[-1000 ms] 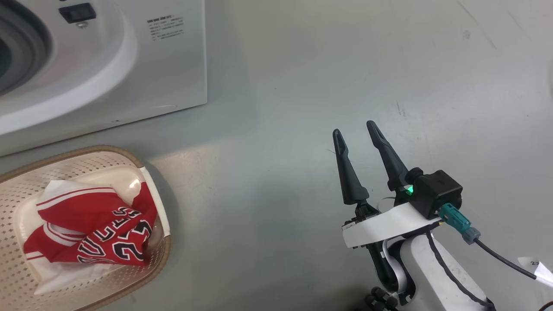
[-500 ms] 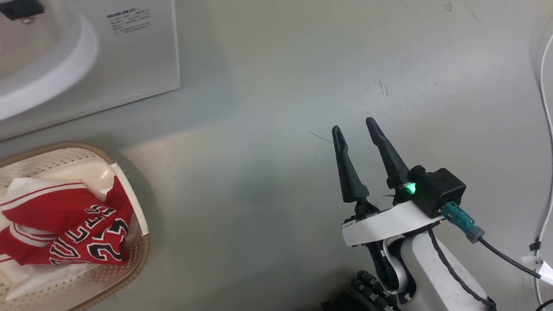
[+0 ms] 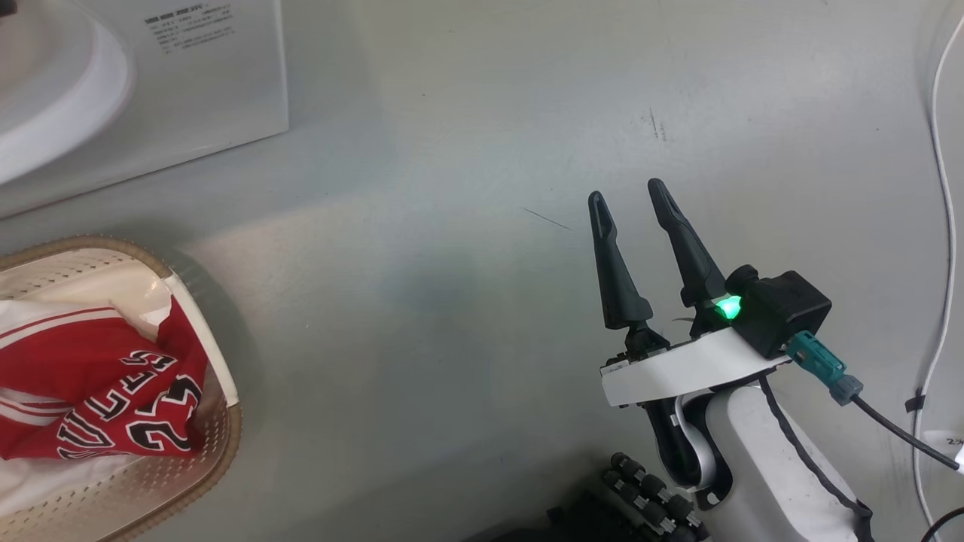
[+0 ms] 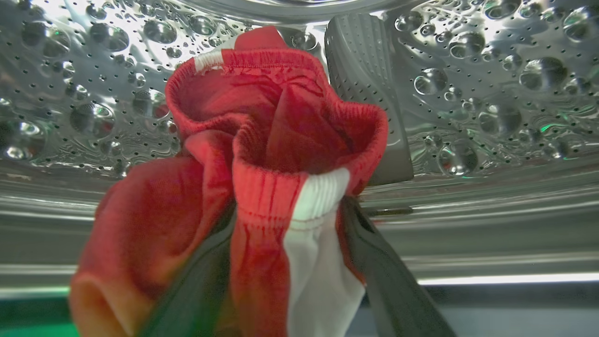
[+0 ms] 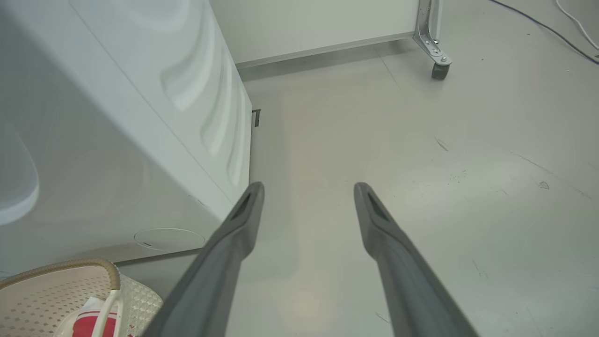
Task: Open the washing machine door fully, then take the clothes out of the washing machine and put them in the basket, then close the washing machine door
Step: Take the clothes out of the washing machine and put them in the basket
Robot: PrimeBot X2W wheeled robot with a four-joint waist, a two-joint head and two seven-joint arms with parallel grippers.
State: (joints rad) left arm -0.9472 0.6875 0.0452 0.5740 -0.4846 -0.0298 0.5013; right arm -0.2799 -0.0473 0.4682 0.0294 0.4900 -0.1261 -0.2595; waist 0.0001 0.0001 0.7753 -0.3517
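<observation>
Inside the washing machine's steel drum (image 4: 491,70), red clothes with a white band (image 4: 281,117) stand bunched between the two dark fingers (image 4: 374,262) of my left gripper (image 4: 288,206). Its jaws are spread wide, so it is open around the cloth. A red jersey with black-and-white lettering (image 3: 98,391) lies in the cream basket (image 3: 226,421) at the lower left. The white washing machine (image 3: 188,90) fills the upper left corner. My right gripper (image 3: 626,191) hangs open and empty over the bare floor, well right of the basket. The washing machine door is out of view.
A grey ribbed paddle (image 4: 365,70) rises in the drum just behind the clothes. A white cable (image 3: 941,188) runs along the floor at the far right. A panel on a caster (image 5: 440,70) stands beyond the machine's side (image 5: 117,117). The basket (image 5: 47,290) sits at its foot.
The head camera has turned, so the machine and basket have slid left in the picture. My right gripper sits slightly higher in the view, still open.
</observation>
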